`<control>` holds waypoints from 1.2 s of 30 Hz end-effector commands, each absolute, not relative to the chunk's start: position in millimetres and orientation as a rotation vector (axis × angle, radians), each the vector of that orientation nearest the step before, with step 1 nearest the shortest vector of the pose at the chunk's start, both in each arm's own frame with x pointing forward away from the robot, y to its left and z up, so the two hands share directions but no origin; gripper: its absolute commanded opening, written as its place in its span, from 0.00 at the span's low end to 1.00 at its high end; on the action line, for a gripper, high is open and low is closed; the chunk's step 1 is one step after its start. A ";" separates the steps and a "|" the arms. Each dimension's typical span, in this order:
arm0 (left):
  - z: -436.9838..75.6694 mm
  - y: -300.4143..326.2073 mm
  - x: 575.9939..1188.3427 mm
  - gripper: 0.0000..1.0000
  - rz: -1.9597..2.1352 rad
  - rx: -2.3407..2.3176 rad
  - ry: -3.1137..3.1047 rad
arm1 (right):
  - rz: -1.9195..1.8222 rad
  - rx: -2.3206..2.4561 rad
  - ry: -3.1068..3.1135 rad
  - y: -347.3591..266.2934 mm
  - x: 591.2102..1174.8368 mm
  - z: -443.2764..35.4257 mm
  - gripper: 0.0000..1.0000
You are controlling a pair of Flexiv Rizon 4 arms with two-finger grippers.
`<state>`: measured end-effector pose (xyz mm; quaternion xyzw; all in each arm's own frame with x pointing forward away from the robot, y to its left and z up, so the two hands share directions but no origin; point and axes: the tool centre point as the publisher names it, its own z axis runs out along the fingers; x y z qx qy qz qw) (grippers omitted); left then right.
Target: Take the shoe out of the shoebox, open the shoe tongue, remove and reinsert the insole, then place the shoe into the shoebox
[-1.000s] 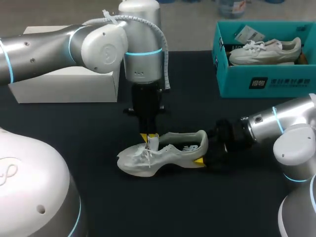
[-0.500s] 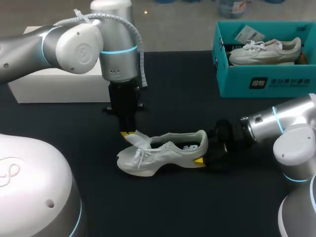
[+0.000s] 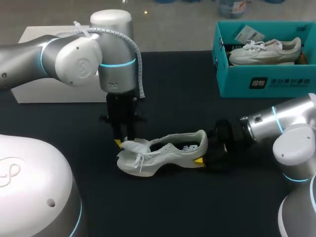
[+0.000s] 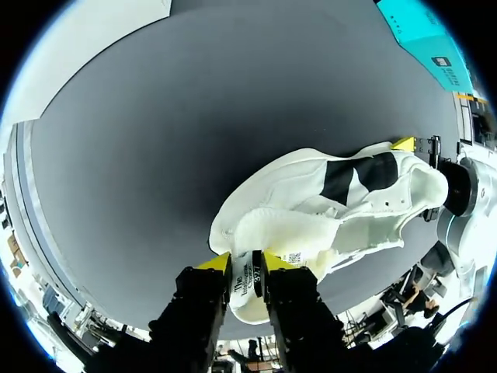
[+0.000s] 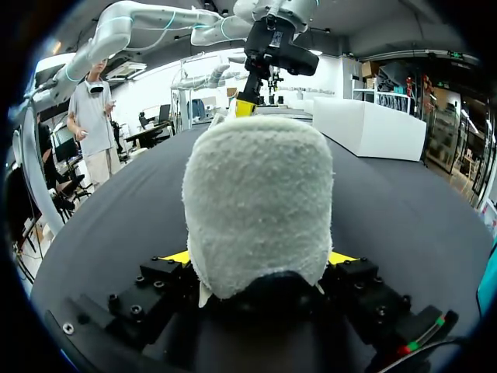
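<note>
A pale grey shoe (image 3: 165,152) stands on its sole on the black table, toe towards the left. Its tongue (image 3: 134,144) is folded out over the laces. My left gripper (image 3: 122,141) hangs straight down at the tongue's end. In the left wrist view the labelled tongue (image 4: 245,281) fills the narrow gap between the yellow fingertips (image 4: 273,260), which touch it from both sides. My right gripper (image 3: 203,154) comes in low from the right. Its fingers stand wide on either side of the shoe's heel (image 5: 256,202) and press against it.
A teal shoebox (image 3: 266,84) holding another white shoe (image 3: 264,52) stands at the back right. A white box (image 3: 64,90) sits at the back left, behind my left arm. Bare black table lies in front of the shoe.
My left gripper has moved left and down toward the toe, drawing the tongue out over the laces. The right arm and the shoe's heel have stayed put.
</note>
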<state>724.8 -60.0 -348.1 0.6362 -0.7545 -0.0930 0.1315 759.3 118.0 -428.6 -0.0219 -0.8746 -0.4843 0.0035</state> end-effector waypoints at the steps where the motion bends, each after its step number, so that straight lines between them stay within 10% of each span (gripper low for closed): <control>1: -334.3 -64.4 718.7 1.00 -0.207 1.717 -2.352 | -1.514 -0.071 -2.744 119.2 761.6 -434.5 0.00; 21: -262.2 -103.6 761.9 1.00 0.015 -0.702 -2.903 | -1.514 -0.071 -2.744 119.2 761.6 -434.5 0.00; 35: -247.5 -109.1 763.5 1.00 0.161 -0.486 -3.062 | -1.514 -0.071 -2.744 119.2 761.6 -434.5 0.00; 36: -245.4 -112.7 763.6 0.48 0.188 -0.444 -3.073 | -1.514 -0.071 -2.744 119.2 761.6 -434.5 0.00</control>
